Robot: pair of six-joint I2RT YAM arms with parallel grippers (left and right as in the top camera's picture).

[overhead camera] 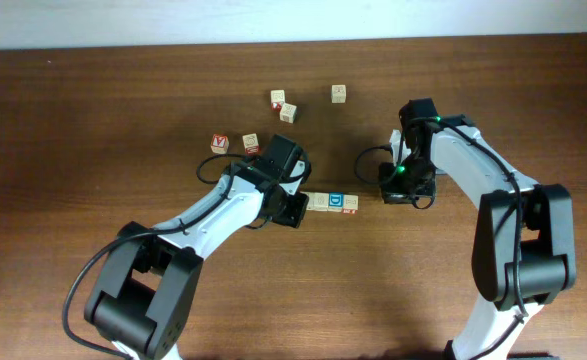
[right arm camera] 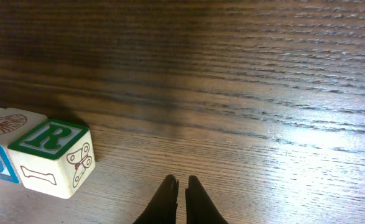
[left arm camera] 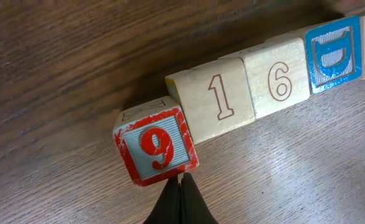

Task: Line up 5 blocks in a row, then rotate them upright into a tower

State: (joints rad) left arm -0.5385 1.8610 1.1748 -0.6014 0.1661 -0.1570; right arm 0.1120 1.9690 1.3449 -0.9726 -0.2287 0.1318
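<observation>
A row of blocks lies mid-table. In the left wrist view it reads "1", "6", then a blue "D". The red "9" block sits at the row's near end, turned askew from the line. My left gripper is shut, and its tips rest against the "9" block's lower edge with nothing between them. At the row's other end stands a block with a green "R". My right gripper hovers to its right over bare wood, shut and empty.
Loose cubes lie behind the row: a red "V" cube, one beside it, a pair and a single one. The right arm's wrist hangs just right of the row.
</observation>
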